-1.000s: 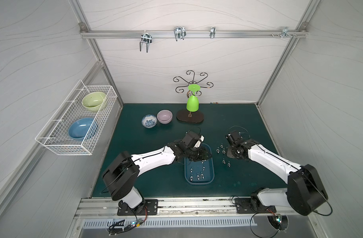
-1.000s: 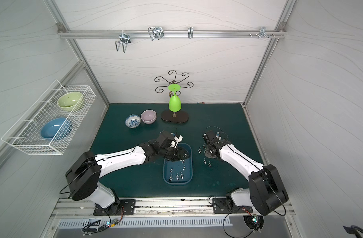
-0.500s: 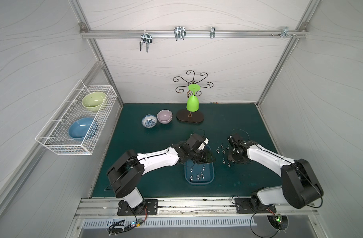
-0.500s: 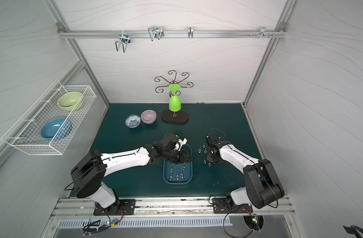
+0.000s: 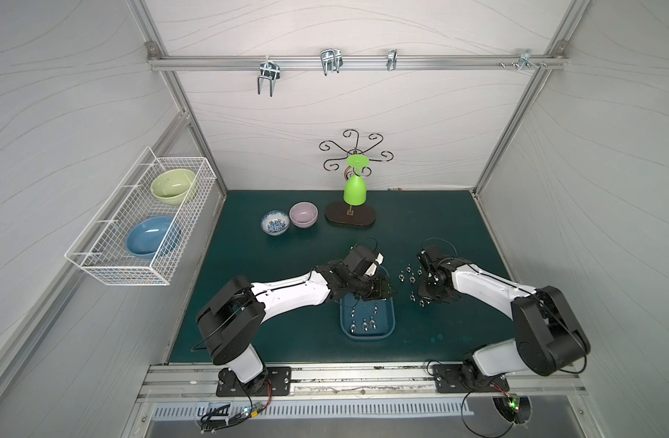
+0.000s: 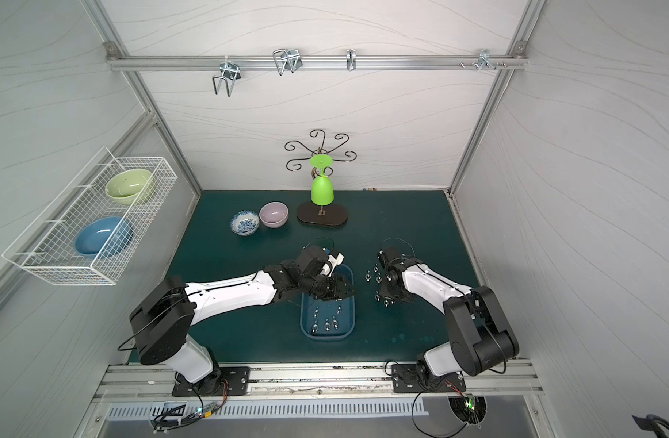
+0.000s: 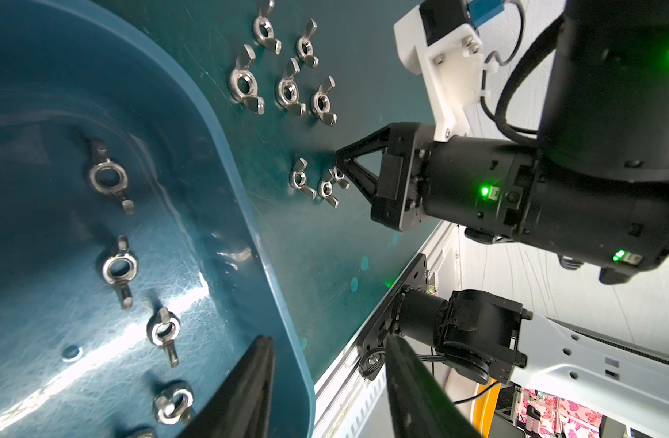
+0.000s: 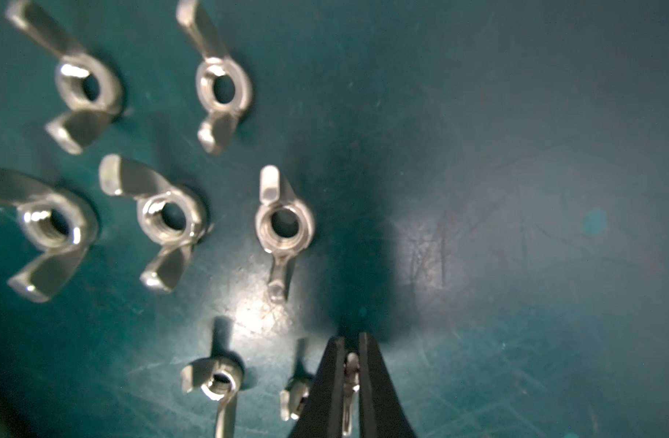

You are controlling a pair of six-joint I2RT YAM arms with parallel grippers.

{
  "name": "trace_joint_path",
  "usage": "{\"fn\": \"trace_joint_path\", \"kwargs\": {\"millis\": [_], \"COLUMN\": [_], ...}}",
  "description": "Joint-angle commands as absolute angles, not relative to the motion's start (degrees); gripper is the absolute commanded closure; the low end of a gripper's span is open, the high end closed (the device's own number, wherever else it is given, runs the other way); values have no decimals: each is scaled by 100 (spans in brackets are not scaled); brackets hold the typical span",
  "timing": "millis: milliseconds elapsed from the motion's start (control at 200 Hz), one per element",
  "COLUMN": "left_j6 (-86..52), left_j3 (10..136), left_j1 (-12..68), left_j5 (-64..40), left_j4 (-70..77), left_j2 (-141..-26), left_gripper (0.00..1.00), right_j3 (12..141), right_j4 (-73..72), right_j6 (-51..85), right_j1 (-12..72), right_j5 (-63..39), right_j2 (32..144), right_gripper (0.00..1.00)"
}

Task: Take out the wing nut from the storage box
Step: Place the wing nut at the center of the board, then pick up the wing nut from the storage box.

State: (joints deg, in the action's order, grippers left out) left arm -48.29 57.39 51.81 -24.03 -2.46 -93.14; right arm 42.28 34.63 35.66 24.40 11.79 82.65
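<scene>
The blue storage box (image 5: 393, 316) (image 6: 352, 316) sits at the mat's front centre with several wing nuts (image 5: 364, 324) (image 7: 117, 267) lying in it. My left gripper (image 5: 388, 292) (image 7: 327, 339) is open and empty. One finger is over the box's inside, the other past its rim (image 7: 249, 227). To the right of the box, my right gripper (image 5: 425, 299) (image 8: 351, 341) points down with its tips at the mat. It is shut on a wing nut (image 8: 351, 373) held edge-on. Several more wing nuts (image 5: 410, 278) (image 8: 283, 227) lie loose on the mat around it.
A patterned bowl (image 5: 275, 222), a pink bowl (image 5: 303, 214) and a green cup on a dark-based wire stand (image 5: 355, 191) stand at the back of the mat. A white wire basket (image 5: 143, 223) with two bowls hangs on the left wall.
My right gripper has come forward and down to the mat among the loose nuts, still with a nut between its fingers. My left gripper has shifted right, reaching the box's right rim.
</scene>
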Motion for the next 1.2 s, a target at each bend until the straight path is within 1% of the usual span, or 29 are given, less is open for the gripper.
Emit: {"fn": "trace_joint_path", "kwargs": {"millis": [0, 170, 265, 310, 350, 385, 460, 590, 670, 770, 925, 1050, 1195], "left_j6": [-4853, -4808, -4792, -4761, -4738, -4708, -4704, -4886, -5030, -5150, -5400, -5353, -5259], "left_j3": [5747, 5759, 5763, 5755, 5740, 5723, 5642, 5147, 4708, 4188, 3272, 2955, 2935], "left_j1": [5169, 5170, 5162, 5155, 5138, 5109, 4947, 4375, 3888, 3301, 2604, 2516, 2496], "left_j5": [-2337, -2321, -2320, -2289, -2259, -2227, -2255, -2398, -2387, -2173, -1901, -1625, -1629], "left_j4": [-30, -87, -142, -182, -225, -258, -285, -129, -161, -491, -644, -979, -1209], "left_j2": [-9175, -9138, -9101, -9061, -9019, -8970, -8853, -8470, -8141, -7688, -6824, -6298, -6163], "left_gripper": [49, 49, 49, 49, 49, 49, 49, 48, 48, 48, 48, 47, 47], "right_j3": [4291, 4293, 4288, 4303, 4358, 4434, 4670, 5093, 5257, 5577, 6165, 6570, 6635], "right_j4": [3550, 3589, 3691, 3775, 3881, 3994, 4255, 4361, 4074, 3727, 3248, 3135, 2859], "right_j6": [3601, 3604, 3623, 3623, 3609, 3594, 3605, 3704, 3843, 4005, 4114, 4225, 4272], "right_j1": [2417, 2417, 2434, 2448, 2484, 2555, 2930, 4038, 4674, 5441, 6287, 6568, 6580], "right_j5": [1171, 1184, 1285, 1332, 1404, 1512, 1837, 2116, 1974, 1946, 1969, 1939, 1680], "right_j2": [8376, 8354, 8093, 7879, 7678, 7514, 7220, 7047, 7308, 7923, 8858, 9640, 10097], "right_gripper": [87, 85, 83, 81, 77, 76, 74, 70, 69, 68, 69, 70, 69]}}
